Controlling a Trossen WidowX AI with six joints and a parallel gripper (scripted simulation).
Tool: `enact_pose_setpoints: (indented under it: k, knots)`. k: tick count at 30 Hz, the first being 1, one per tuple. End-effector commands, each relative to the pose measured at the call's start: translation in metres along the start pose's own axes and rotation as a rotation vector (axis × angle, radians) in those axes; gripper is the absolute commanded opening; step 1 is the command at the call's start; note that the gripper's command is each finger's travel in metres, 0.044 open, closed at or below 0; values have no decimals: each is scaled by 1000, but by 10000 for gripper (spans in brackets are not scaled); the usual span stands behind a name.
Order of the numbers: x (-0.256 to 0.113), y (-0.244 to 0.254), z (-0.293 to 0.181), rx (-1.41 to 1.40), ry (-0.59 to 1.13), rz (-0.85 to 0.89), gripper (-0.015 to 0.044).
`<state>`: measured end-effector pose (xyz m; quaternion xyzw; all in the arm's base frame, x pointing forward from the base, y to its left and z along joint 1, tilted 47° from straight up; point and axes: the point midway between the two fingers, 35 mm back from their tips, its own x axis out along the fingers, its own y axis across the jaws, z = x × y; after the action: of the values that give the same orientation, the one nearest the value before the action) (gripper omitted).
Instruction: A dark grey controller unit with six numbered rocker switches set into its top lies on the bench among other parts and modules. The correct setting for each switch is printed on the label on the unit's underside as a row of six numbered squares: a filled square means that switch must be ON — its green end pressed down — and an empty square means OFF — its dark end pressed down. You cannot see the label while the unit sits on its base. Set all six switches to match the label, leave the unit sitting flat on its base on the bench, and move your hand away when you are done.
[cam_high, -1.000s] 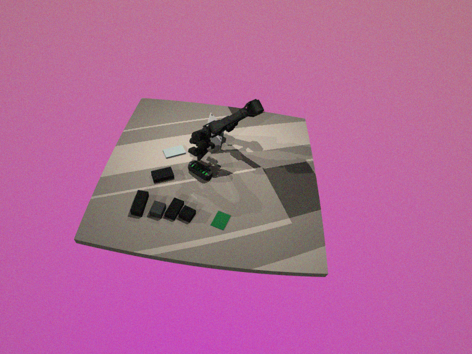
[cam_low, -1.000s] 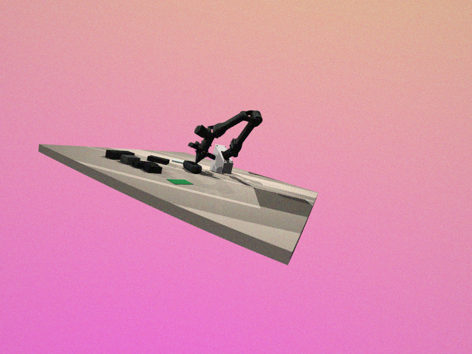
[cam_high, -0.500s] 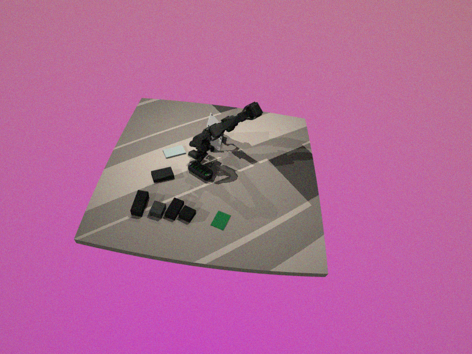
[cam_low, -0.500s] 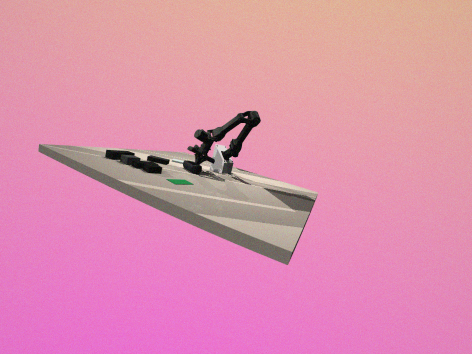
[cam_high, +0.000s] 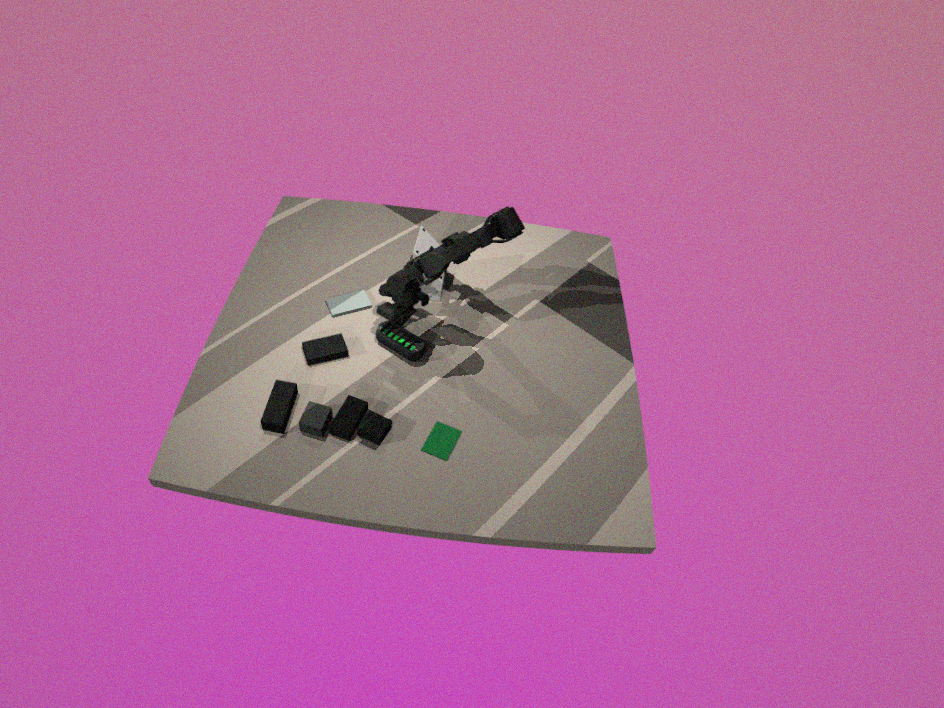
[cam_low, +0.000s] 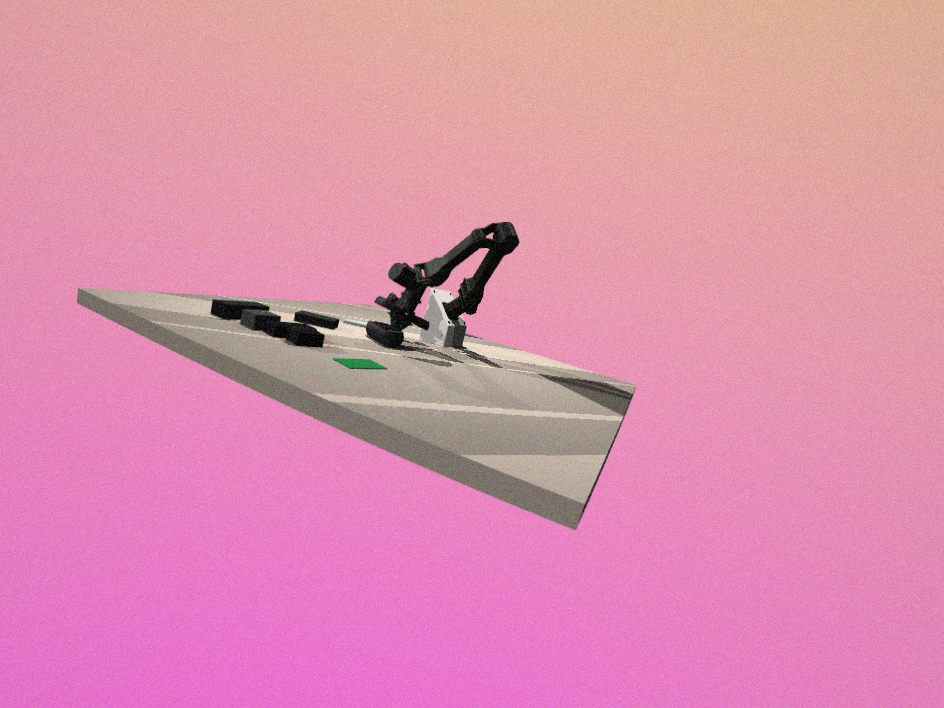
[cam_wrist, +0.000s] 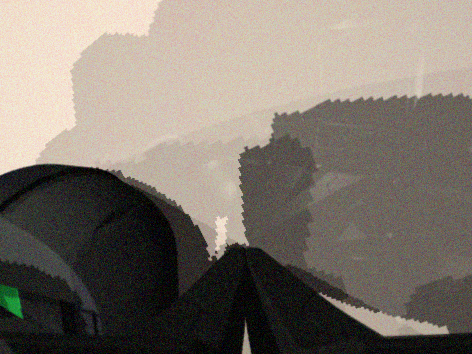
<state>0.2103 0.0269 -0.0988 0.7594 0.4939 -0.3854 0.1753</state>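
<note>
The dark grey controller unit (cam_high: 412, 352) (cam_low: 383, 336) sits flat on its base, in front of the arm. Several green switch ends show in a row along its top in the top view; how each is pressed is too small to tell. One rounded end of the unit (cam_wrist: 135, 235) fills the left of the wrist view, with one green piece at the edge. The label is hidden underneath. My gripper (cam_high: 389, 327) (cam_low: 394, 326) (cam_wrist: 244, 262) is shut and empty, pointing down low at the unit's far end. In the wrist view its tips are just right of the unit; contact cannot be told.
A black block (cam_high: 325, 349) (cam_low: 316, 319) and a pale flat plate (cam_high: 349, 303) lie left of the unit. Several dark blocks, one a grey block (cam_high: 315, 419), stand toward the front left. A green flat square (cam_high: 441, 440) (cam_low: 359, 364) lies at the front. Shadows cross the bench.
</note>
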Motion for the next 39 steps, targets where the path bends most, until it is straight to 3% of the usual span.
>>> enact_pose_setpoints:
  k: [1,39]
  knots:
    - [1,2,-1,4,6,0,0]
    - [6,20,1,3,6,1,0]
